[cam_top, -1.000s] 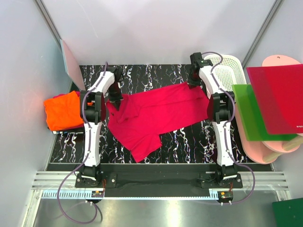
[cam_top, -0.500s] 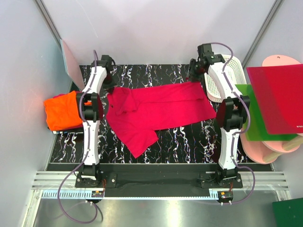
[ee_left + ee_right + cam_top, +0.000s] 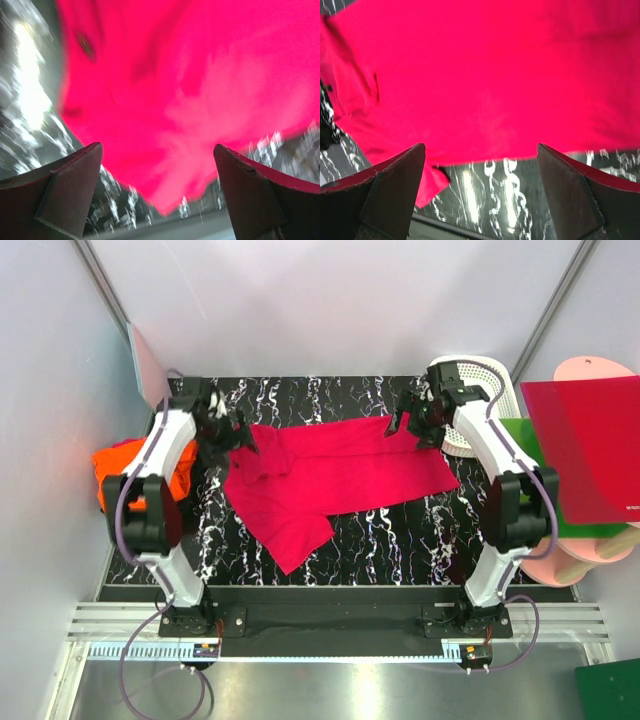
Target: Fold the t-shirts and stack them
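**A:** Crimson cloth across the marbled tabletop point(image 3: 400, 540): the red t-shirt point(image 3: 330, 475) lies spread out, crumpled at its left end.

**B:** And the arms?

**A:** The left gripper point(image 3: 156, 150) gapes wide over that left end, holding nothing. The right gripper point(image 3: 480, 147) gapes too, above the far right corner.

**B:** The orange t-shirt point(image 3: 115, 475)?

**A:** It sits at the left edge, beside the left arm.

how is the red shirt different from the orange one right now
Colour: the red t-shirt is crimson-pink, the orange t-shirt bright orange. Pose: the red one lies spread open; the orange one is a compact bundle. Place: red in the middle of the table, orange at its left edge, partly behind the left arm. Both are plain cloth.
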`<state>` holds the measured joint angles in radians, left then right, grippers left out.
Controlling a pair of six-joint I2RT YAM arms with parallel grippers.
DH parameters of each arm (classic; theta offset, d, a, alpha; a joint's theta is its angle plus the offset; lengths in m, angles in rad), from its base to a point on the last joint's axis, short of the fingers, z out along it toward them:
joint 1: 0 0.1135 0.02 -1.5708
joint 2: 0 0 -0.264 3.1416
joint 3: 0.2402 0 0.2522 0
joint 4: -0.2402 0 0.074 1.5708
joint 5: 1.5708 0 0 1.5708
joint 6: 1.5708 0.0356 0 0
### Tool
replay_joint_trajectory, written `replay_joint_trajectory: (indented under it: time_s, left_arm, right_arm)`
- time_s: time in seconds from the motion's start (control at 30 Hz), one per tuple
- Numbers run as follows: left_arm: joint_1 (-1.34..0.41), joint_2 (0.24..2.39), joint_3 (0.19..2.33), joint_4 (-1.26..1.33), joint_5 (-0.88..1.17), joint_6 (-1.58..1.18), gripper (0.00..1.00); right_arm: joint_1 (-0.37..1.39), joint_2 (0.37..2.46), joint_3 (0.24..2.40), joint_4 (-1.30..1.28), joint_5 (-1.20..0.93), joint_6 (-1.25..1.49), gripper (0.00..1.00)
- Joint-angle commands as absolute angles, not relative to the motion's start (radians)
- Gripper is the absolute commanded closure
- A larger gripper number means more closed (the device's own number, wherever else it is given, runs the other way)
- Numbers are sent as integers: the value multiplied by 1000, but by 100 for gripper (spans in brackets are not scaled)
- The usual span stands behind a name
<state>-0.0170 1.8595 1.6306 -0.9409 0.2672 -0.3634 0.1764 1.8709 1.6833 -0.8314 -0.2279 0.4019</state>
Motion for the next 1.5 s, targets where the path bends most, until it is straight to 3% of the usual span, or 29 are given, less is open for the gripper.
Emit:
replay_joint_trajectory:
  time_s: [0.0,0.3,0.5,0.7,0.9,1.13,1.2,1.23,1.3,1.33,1.47]
  left_arm:
    - [-24,1670,1314,-911,497,-383,1]
    - [-210,1508,1045,-986,500,-501,13]
    - [-325,1413,853,-916,483,-656,16]
    - [-400,1355,733,-876,437,-716,18]
    - [-474,1479,683,-735,425,-749,21]
    - [-610,1695,817,-643,405,-775,27]
    - [-617,1741,854,-643,402,-767,37]
    - [-617,1750,861,-644,396,-759,64]
    - [-614,1769,868,-653,376,-755,93]
    - [-611,1772,867,-661,370,-753,100]
    - [-577,1732,844,-702,325,-753,100]
  right_arm:
    - [176,1735,1568,-802,-221,416,0]
    - [175,1677,1430,-811,-265,425,2]
    - [173,1675,1419,-919,-183,429,5]
    - [146,1560,1224,-881,-118,511,7]
    - [138,1470,1160,-873,-83,554,7]
    - [127,1401,1091,-877,38,587,7]
    - [123,1399,1078,-876,44,592,7]
    - [123,1402,1068,-871,52,595,7]
    - [123,1410,1054,-867,78,595,7]
    - [124,1414,1045,-862,87,595,7]
    - [124,1431,1032,-859,118,592,7]
